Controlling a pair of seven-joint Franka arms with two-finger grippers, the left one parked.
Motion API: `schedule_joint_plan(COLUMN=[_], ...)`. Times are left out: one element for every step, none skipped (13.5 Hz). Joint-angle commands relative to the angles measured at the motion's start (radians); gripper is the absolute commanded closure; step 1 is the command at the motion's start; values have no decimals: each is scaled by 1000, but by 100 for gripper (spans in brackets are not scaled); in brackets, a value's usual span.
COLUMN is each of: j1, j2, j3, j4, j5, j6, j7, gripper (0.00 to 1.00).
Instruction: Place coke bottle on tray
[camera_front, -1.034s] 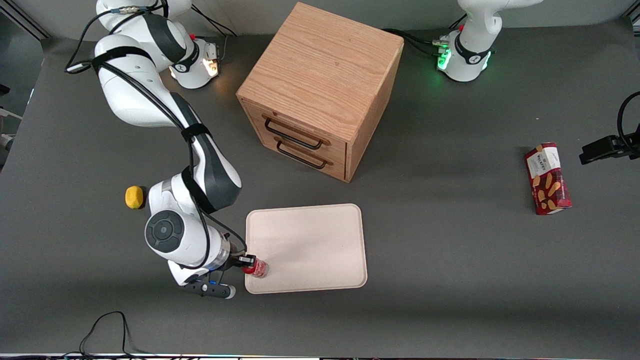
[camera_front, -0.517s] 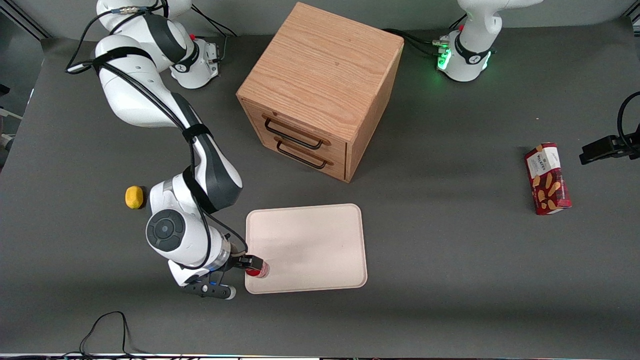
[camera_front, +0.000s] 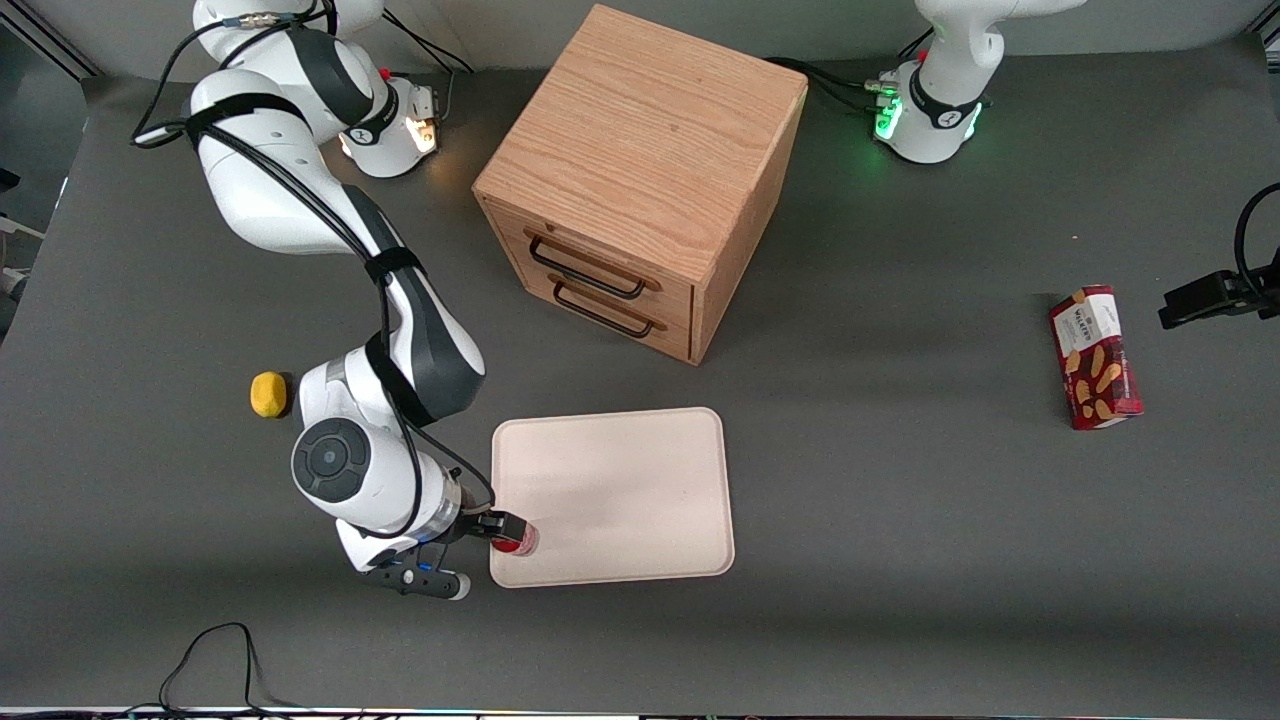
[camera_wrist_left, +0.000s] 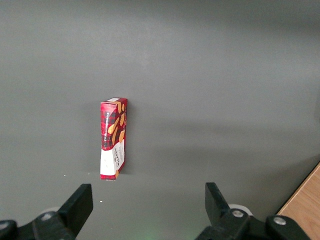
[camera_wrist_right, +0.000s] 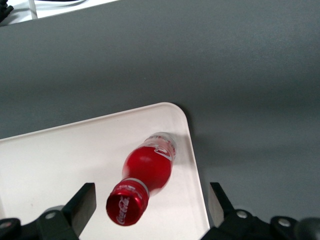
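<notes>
One big tray (camera_front: 640, 480) under the jaws, small coke bottle (camera_wrist_right: 148, 175) standing upright near its corner, right between them. Gripper (camera_wrist_right: 150, 207) wide open, holding nothing, likely to leave the bottle resting there.
</notes>
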Motion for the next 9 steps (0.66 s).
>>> schedule_joint_plan(j1=[12,9,4,-7,-34,-71,-106,-151,-195], j2=[-26,-43,-64,-87,-140,-196,-281,-376,-467], j3=[-1,-1,2,-1,-1,-1,-1,-3,-4], j4=[25,25,25,-1,-51,-123,-230,-356,-470], j5=[-19,-15,-10,0,26,51,75,111,131], j6=[-72,-112,-140,-174,-206,-215,-217,-211,-200], j7=[39,37,39,43,27,-13,-102,-175,-241], gripper=[0,0,0,0,0,0,0,0,0])
